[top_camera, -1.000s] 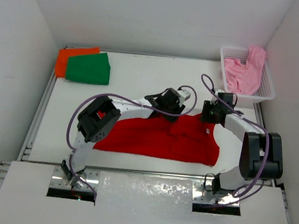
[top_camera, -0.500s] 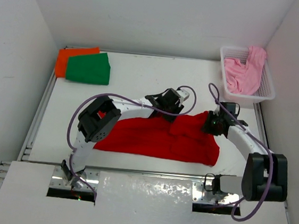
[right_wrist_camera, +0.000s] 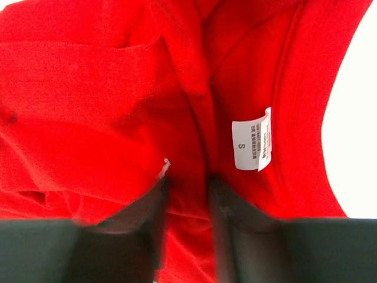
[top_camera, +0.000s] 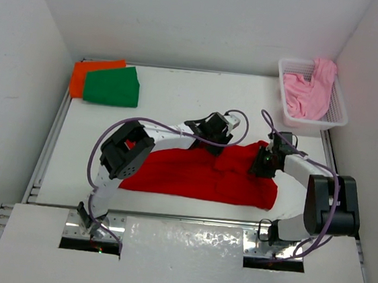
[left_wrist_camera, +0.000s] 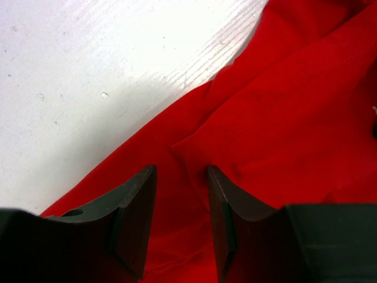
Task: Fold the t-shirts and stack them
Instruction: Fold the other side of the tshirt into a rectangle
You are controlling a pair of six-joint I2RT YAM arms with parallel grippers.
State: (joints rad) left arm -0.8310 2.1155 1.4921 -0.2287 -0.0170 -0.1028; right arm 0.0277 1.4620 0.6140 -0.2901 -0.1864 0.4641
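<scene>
While the folded orange shirt (top_camera: pixel 87 71) and green shirt (top_camera: pixel 112 86) lie flat at the table's (top_camera: pixel 180 93) far left, we see the red shirt (top_camera: pixel 192 175), soft and creased, spread in the middle. The left gripper (left_wrist_camera: pixel 181 171) stands narrowly parted on it. The right gripper (right_wrist_camera: pixel 188 180) straddles a ridge by the collar, but we cannot tell if it clamps. The pink shirt (top_camera: pixel 308 93) lies crumpled in the lattice basket (top_camera: pixel 313 123).

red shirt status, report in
Left gripper part open astride a fold of the red shirt. Right gripper at the collar, grip unclear. Shirt spread out, not stacked. Nothing in the way.
</scene>
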